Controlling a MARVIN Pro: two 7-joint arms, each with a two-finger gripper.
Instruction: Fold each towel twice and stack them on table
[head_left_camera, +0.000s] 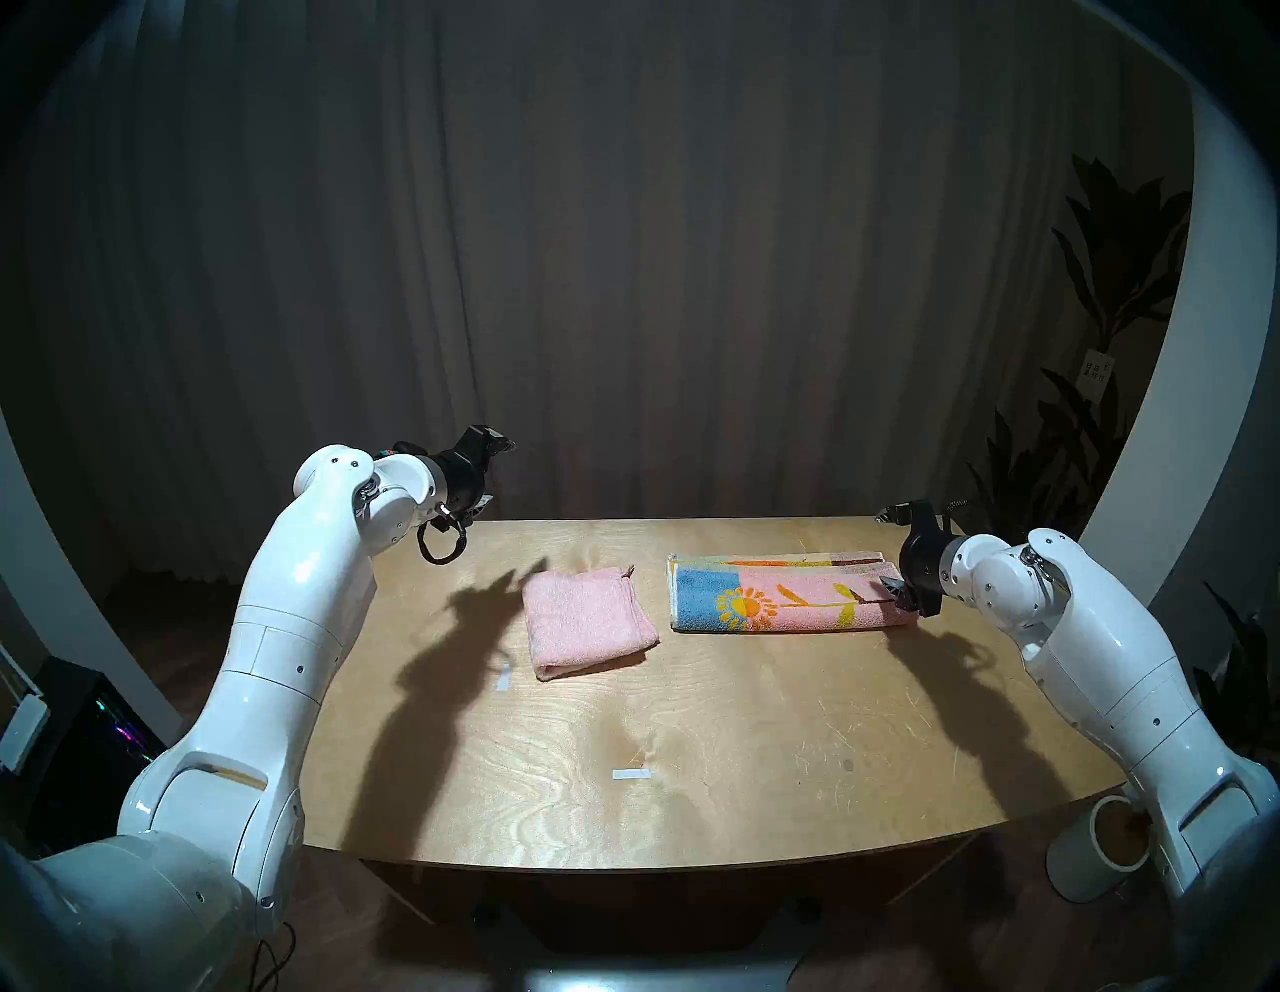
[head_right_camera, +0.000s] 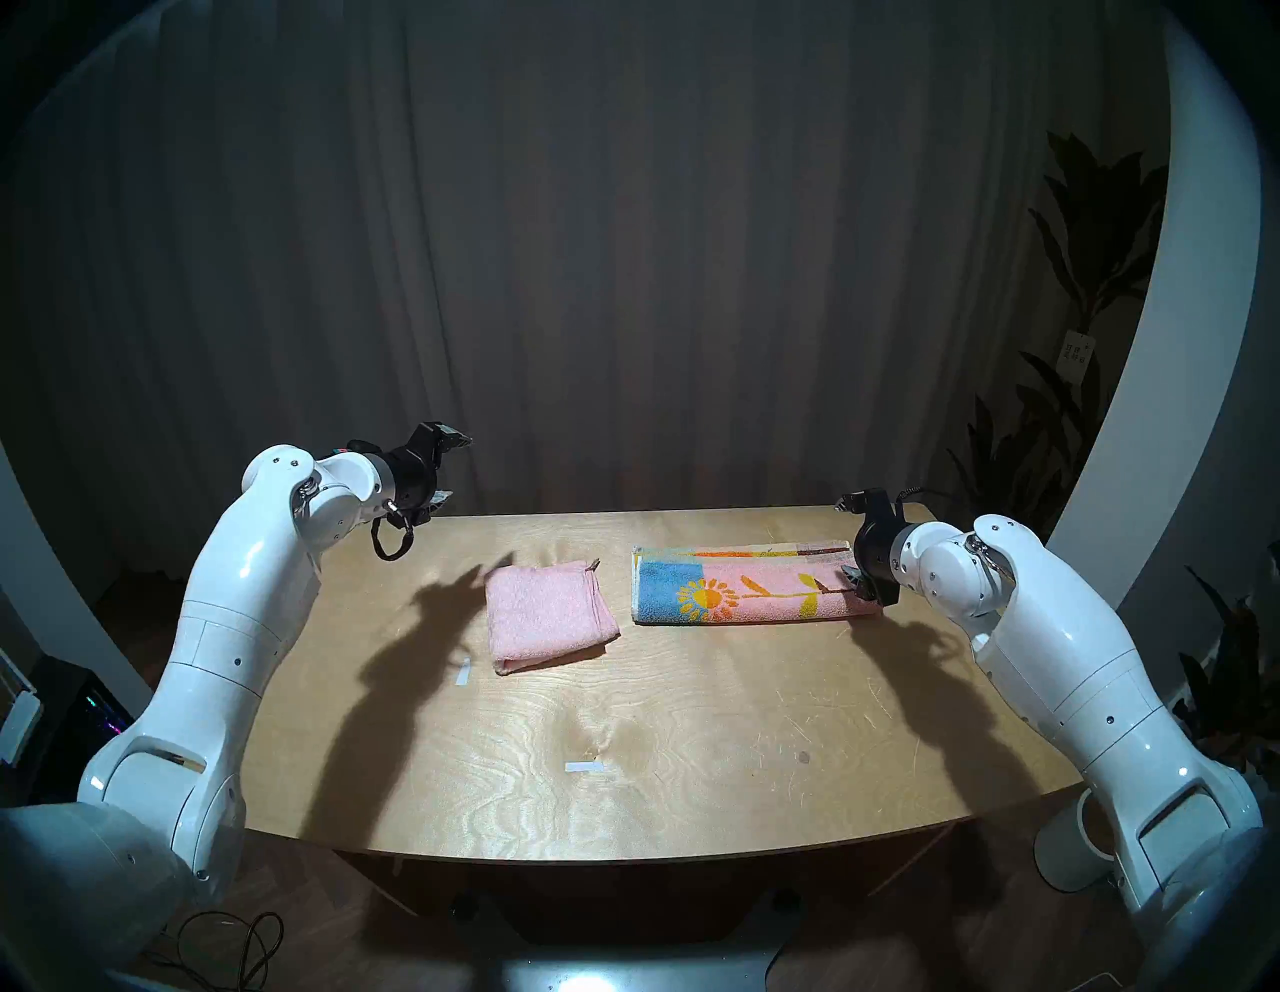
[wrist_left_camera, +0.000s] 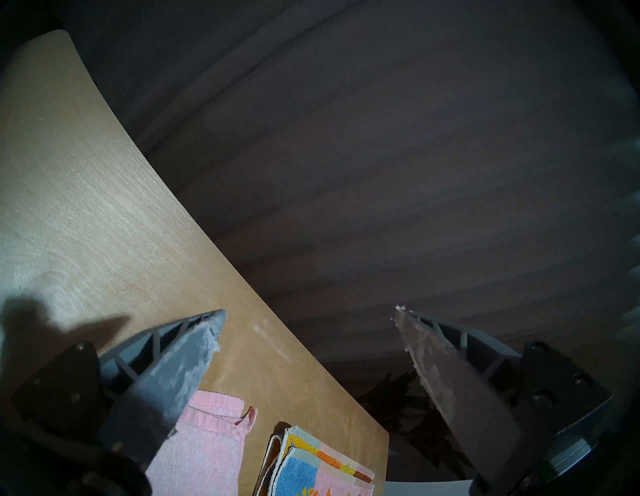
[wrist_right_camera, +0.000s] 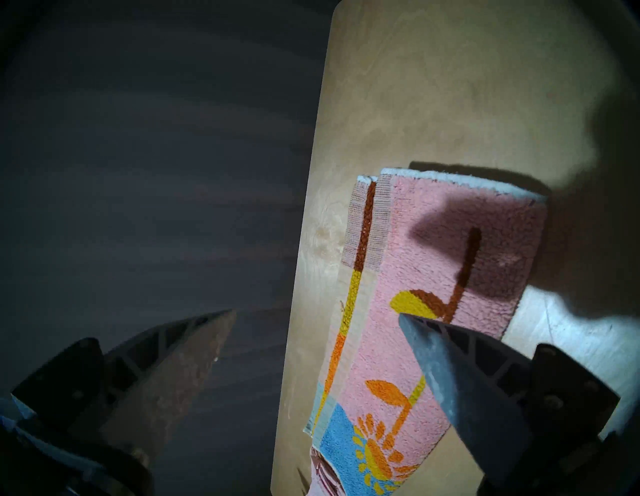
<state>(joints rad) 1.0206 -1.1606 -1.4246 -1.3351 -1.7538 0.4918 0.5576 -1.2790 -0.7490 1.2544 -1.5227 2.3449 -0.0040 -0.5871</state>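
The plain pink towel (head_left_camera: 589, 620) (head_right_camera: 547, 613) lies folded into a small rectangle left of the middle of the table (head_left_camera: 692, 727). To its right, the pink-and-blue towel with the sun (head_left_camera: 783, 596) (head_right_camera: 748, 585) lies as a long folded strip near the far edge. My left gripper (head_left_camera: 492, 478) (wrist_left_camera: 308, 322) hangs open and empty above the far left corner. The pink towel (wrist_left_camera: 204, 450) shows below it. My right gripper (head_left_camera: 893, 554) (wrist_right_camera: 315, 317) is open. One finger is over the right end of the patterned towel (wrist_right_camera: 433, 259), the other past the far edge.
Two white tape strips (head_left_camera: 503, 677) (head_left_camera: 632, 774) are stuck to the tabletop. A white cylinder (head_left_camera: 1101, 852) stands on the floor by the near right corner. A plant (head_left_camera: 1108, 277) rises at the back right, and a dark curtain hangs behind.
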